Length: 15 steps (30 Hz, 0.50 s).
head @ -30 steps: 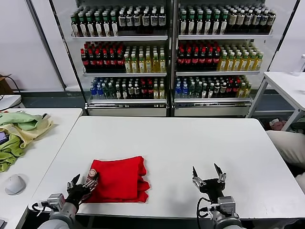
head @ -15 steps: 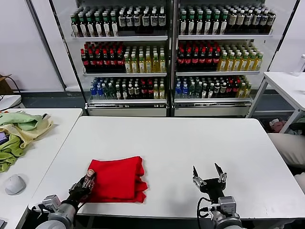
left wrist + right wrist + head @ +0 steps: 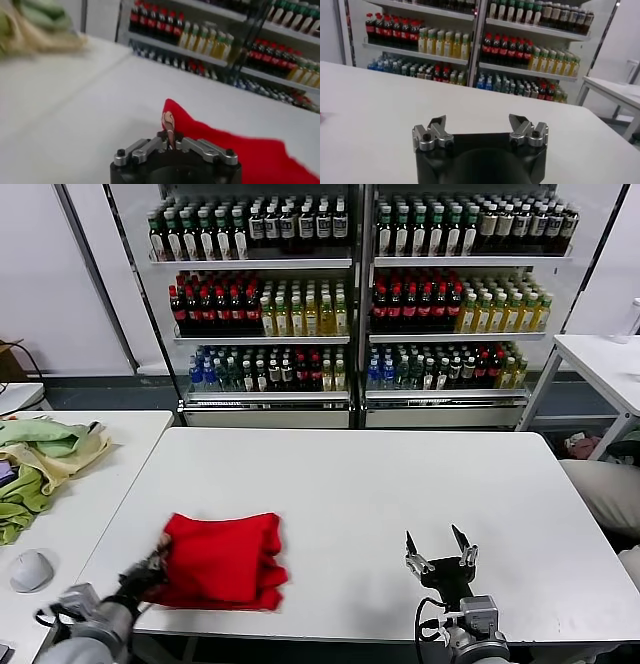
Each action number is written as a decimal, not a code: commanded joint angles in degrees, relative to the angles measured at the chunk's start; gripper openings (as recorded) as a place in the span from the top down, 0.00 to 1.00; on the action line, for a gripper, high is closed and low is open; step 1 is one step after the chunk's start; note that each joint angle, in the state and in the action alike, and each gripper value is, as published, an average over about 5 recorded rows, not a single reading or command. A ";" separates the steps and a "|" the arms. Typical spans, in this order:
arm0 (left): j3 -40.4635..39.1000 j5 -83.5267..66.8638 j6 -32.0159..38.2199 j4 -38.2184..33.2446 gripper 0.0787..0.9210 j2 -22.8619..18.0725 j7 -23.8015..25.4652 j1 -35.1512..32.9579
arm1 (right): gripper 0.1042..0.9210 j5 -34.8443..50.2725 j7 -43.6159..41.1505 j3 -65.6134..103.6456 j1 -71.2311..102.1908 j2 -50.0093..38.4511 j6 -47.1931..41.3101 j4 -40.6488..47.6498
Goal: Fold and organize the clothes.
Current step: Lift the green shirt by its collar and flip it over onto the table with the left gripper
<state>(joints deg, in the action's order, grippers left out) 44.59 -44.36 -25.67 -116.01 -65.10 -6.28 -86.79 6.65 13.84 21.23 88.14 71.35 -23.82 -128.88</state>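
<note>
Red folded clothes (image 3: 220,561), one pile, clamped by left pincer (image 3: 150,569).

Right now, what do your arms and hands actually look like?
Each ends in a black round body with silver metal links and bolts. The right gripper has two dark pointed fingers and a thin black cable below it. The left gripper looks the same, on a grey wrist.

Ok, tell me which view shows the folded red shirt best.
The head view: the whole folded red shirt lies on the white table, its edge pinched by the left end effector. The left wrist view shows that pinched edge and only part of the rest; the right wrist view shows just a tiny bit.
</note>
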 commanded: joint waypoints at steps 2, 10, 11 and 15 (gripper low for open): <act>7.28 13.98 -7.71 -18.95 0.95 7.10 -10.25 0.99 | 0.12 0.05 0.01 0.23 0.29 0.12 0.05 0.03; -46.78 62.38 -5.92 -11.42 0.95 -10.89 -12.50 4.48 | 0.12 0.07 -0.01 3.00 2.64 -0.23 0.04 -1.04; -49.96 66.36 -5.33 -10.70 0.95 -12.41 -12.31 5.01 | 0.12 0.08 0.01 3.55 2.93 -0.30 -0.02 -1.29; -48.87 74.27 -4.02 -11.84 0.95 -13.45 -9.53 8.28 | 0.12 0.09 0.15 4.49 3.31 -0.57 -0.52 -2.16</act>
<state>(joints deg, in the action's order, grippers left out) 33.50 -13.59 -30.35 -127.37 -68.32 -14.90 -83.49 6.70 13.91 23.66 90.28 70.82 -24.06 -130.19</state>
